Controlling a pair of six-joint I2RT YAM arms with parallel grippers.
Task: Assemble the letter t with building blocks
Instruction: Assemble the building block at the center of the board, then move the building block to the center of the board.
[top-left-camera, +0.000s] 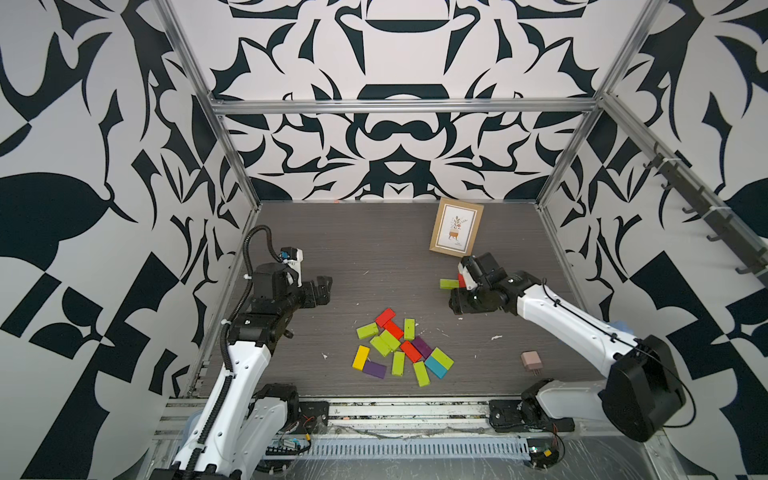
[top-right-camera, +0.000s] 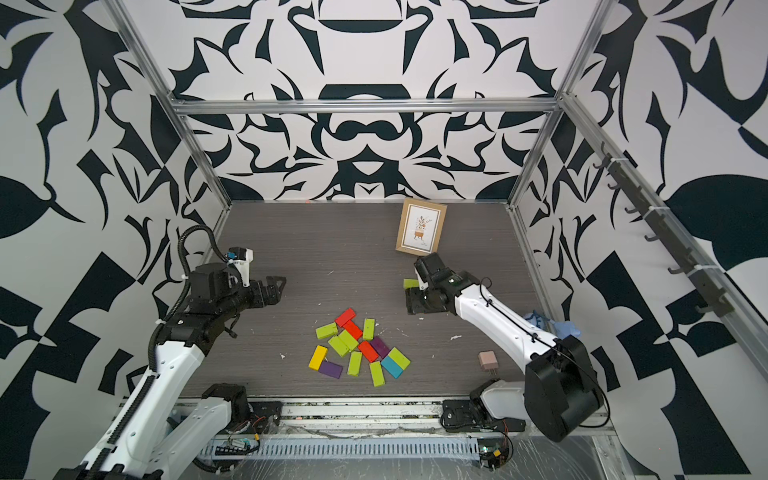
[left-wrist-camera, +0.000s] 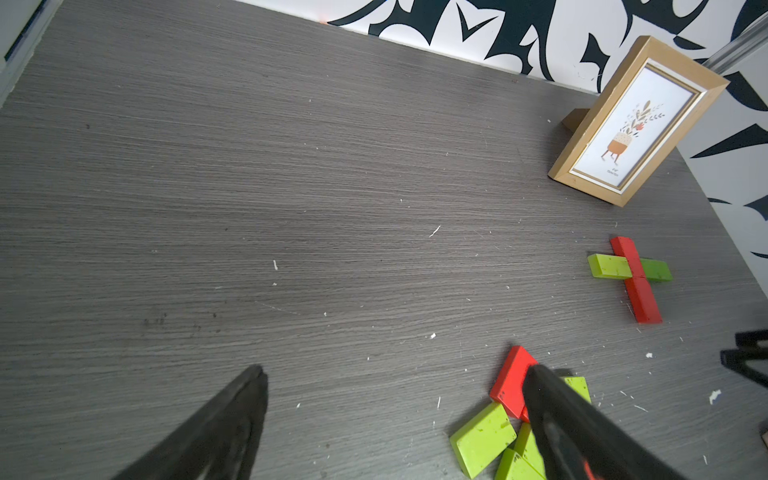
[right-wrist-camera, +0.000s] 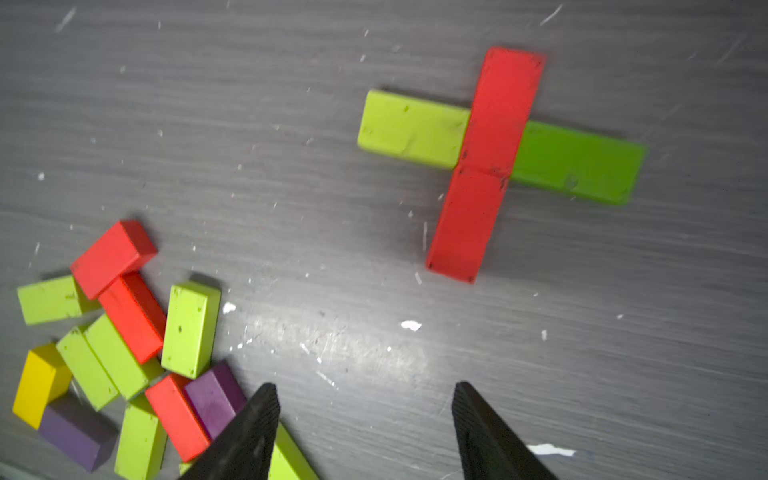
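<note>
Since the building blocks (top-left-camera: 399, 349) appear small, rigid, light and smooth-painted, each is judged best pinched across its narrow sides, lest it slip or twist. Most lie heaped centrally, while two red and two green form a cross (right-wrist-camera: 498, 124) near the picture frame (top-left-camera: 456, 226). Just short of that cross the right gripper (right-wrist-camera: 365, 386) stands part open and empty; the left gripper (left-wrist-camera: 397, 369) gapes wide, empty, beside the heap.

Top views overhead on table (top-left-camera: 374, 257); wrist cams close, share block cross (right-wrist-camera: 490, 137).
</note>
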